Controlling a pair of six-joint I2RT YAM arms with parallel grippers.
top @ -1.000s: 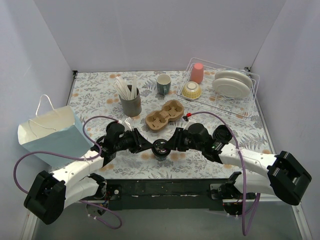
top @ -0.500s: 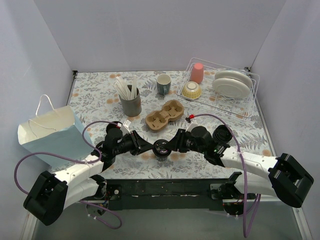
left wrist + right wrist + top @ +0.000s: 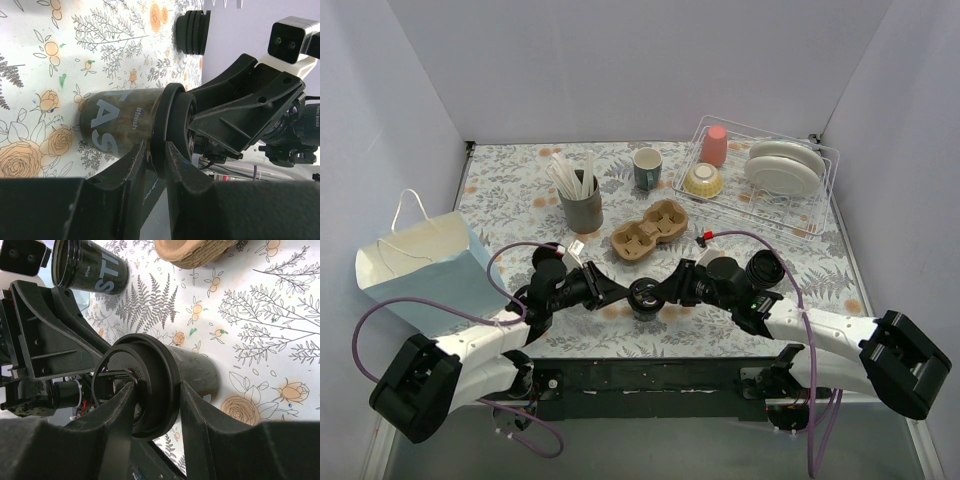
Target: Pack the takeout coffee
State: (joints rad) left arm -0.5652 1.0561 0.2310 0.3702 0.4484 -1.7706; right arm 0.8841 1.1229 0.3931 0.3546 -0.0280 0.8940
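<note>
A black takeout cup (image 3: 645, 296) with a black lid stands upright at the table's near middle. My left gripper (image 3: 618, 293) comes in from the left, my right gripper (image 3: 667, 290) from the right. In the left wrist view my left gripper (image 3: 156, 150) is shut on the lid's rim (image 3: 167, 112), above the cup body (image 3: 117, 125). In the right wrist view my right gripper (image 3: 155, 390) is shut on the lid (image 3: 160, 365), with one finger on top and one under the rim. A second black cup (image 3: 90, 265) stands behind my left arm (image 3: 548, 262). A ribbed black round thing (image 3: 192, 30) sits by my right arm (image 3: 763, 268).
A brown pulp cup carrier (image 3: 650, 230) lies just behind the held cup and shows in the right wrist view (image 3: 195, 250). A paper bag (image 3: 420, 265) stands at the left. A grey cup of straws (image 3: 580, 205), a mug (image 3: 647, 168) and a dish rack (image 3: 760, 175) are at the back.
Both grippers and the cup between them have shifted slightly to the right. Both grips are unchanged.
</note>
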